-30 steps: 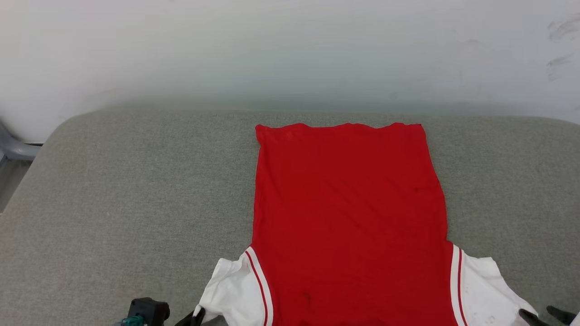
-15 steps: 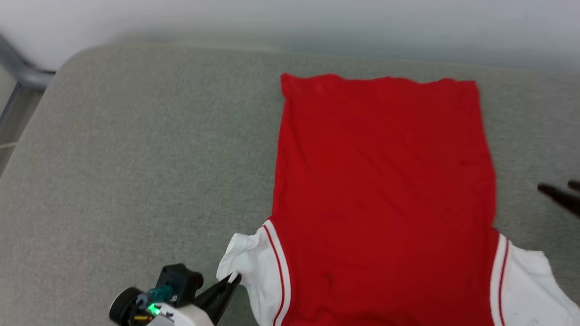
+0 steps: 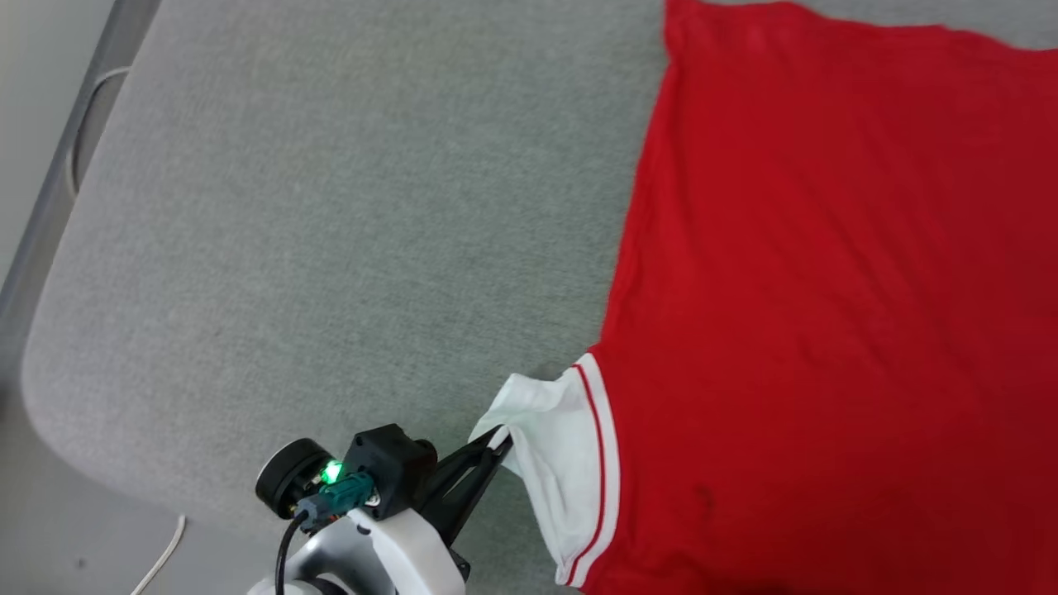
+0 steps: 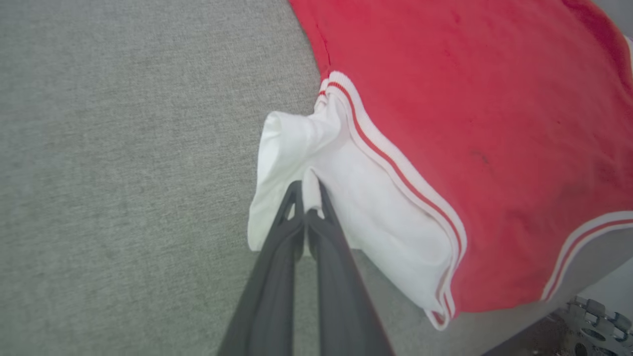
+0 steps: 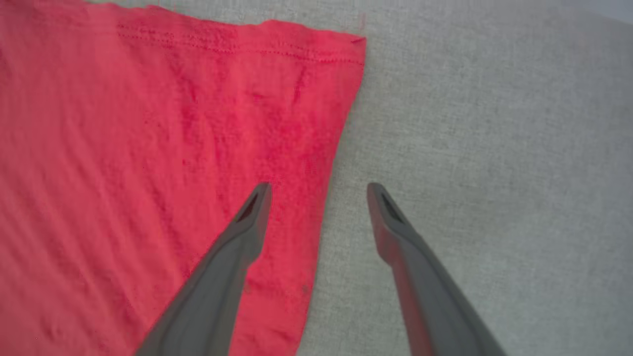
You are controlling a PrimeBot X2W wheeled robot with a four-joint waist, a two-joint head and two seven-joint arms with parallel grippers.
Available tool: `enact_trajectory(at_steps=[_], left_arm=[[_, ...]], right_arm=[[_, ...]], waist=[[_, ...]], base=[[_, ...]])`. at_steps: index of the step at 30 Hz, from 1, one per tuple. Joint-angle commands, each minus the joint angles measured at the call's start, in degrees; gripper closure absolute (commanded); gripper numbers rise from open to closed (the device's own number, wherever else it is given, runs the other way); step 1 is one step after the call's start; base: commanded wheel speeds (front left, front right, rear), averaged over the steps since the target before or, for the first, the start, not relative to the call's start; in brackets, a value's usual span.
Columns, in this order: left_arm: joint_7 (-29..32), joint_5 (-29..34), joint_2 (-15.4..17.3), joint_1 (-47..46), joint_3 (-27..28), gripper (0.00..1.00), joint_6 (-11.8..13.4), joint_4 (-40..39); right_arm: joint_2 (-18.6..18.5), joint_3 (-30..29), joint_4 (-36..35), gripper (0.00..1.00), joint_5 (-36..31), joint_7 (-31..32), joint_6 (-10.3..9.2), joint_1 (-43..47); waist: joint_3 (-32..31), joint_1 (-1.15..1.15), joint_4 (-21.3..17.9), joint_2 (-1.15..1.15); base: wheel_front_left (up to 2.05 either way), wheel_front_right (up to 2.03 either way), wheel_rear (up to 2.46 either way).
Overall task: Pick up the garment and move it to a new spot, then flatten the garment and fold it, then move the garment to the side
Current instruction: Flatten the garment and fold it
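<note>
Red jersey (image 3: pixel 826 289) lies flat, plain side up, on grey fabric cushion (image 3: pixel 331 207), at right of head view. Left gripper (image 3: pixel 498 440) is pressed together, pinching a fold at edge of white sleeve (image 3: pixel 554 446), nr cushion's front edge. Right gripper (image 5: pixel 319 190) is spread wide w/ nothing betw its fingers: one finger over jersey's red side edge, other over bare cushion, not far from hem corner (image 5: pixel 358 42). Can't tell if its tips touch fabric.
</note>
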Motion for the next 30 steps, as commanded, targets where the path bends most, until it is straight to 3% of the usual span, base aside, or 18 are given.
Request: enact_trajectory(at_steps=[1, 7, 18, 19, 20, 21, 30], left_arm=[[-0.2, 0.2, 0.1, -1.3, -0.5, 1.0, -0.2, -0.4], [-1.2, 0.0, -0.1, -3.1, -2.0, 1.0, -0.3, -0.3], [-2.5, -0.4, -0.4, -4.4, -2.8, 1.0, -0.3, 0.6], [-2.6, -0.4, -0.5, -4.5, -2.8, 1.0, -0.3, 0.7], [-2.7, -0.4, -0.5, -4.6, -2.8, 1.0, -0.3, 0.8], [-2.7, -0.3, -0.5, -4.7, -2.9, 1.0, -0.3, 0.9], [-3.3, 0.0, -0.3, -5.4, -2.6, 1.0, 0.3, 2.0]], right_arm=[[0.6, -1.6, 0.5, 0.0, -2.7, 1.5, -0.04, -1.9], [2.6, -6.5, -0.4, 0.0, -11.3, 5.0, -0.04, -3.3], [5.2, -7.4, -0.8, 0.0, -13.8, 7.9, -0.04, 1.4], [5.1, -6.9, -0.6, 0.11, -13.6, 8.2, -0.04, 2.3], [4.8, -6.4, -0.5, 0.62, -13.4, 8.3, -0.04, 3.0], [4.6, -6.0, -0.4, 1.0, -13.0, 8.3, -0.04, 3.6], [2.5, -4.6, 0.1, 1.0, -10.8, 6.3, -0.04, 6.0]], waist=[[3.9, -0.02, 4.2, 0.0], [5.8, -0.02, 6.7, 0.0], [7.8, -0.02, 7.6, 0.0], [7.9, -0.02, 7.6, 0.0], [8.0, -0.02, 7.5, 0.0], [8.1, -0.02, 7.5, 0.0], [6.1, -0.02, 5.9, 0.0]], base=[[0.0, 0.0, 0.0], [0.0, 0.0, 0.0], [0.0, 0.0, 0.0], [0.0, 0.0, 0.0], [0.0, 0.0, 0.0], [0.0, 0.0, 0.0], [0.0, 0.0, 0.0]])
